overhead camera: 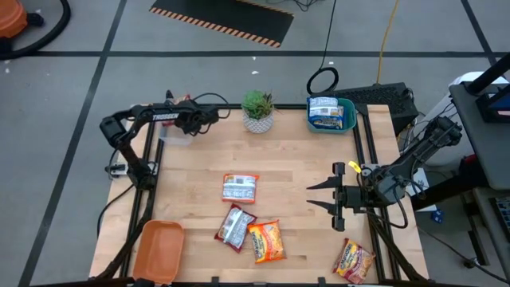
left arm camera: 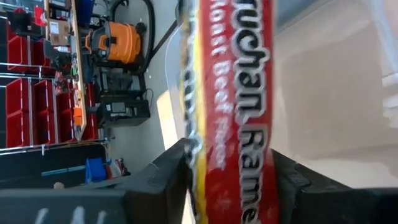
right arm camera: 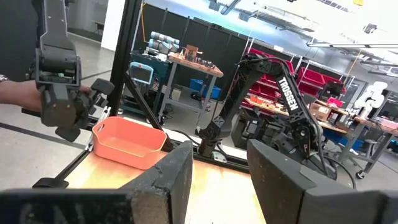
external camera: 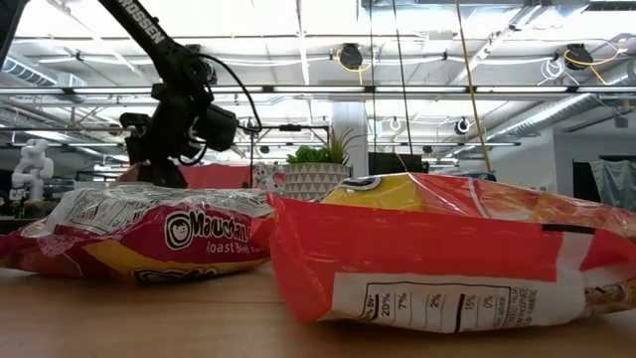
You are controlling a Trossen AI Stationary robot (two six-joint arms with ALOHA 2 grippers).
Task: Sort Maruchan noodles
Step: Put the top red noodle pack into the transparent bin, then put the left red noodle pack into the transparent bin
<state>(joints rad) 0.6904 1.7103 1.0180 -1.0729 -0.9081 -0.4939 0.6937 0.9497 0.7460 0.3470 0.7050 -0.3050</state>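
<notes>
Maruchan roast beef packet [left arm camera: 231,106], red wrapper, is pinched between my left gripper's [left arm camera: 230,180] fingers at the table's back left corner, over the clear tray [overhead camera: 177,137]. My right gripper [overhead camera: 325,196] hovers mid-right, fingers parted, holding nothing. Blue-white packets [overhead camera: 327,112] fill the teal tray [overhead camera: 348,119]. Four more packets lie loose toward the front, the orange tray [overhead camera: 158,249] front left.

Grey taped floor [overhead camera: 72,104], striped mat [overhead camera: 227,20]
</notes>
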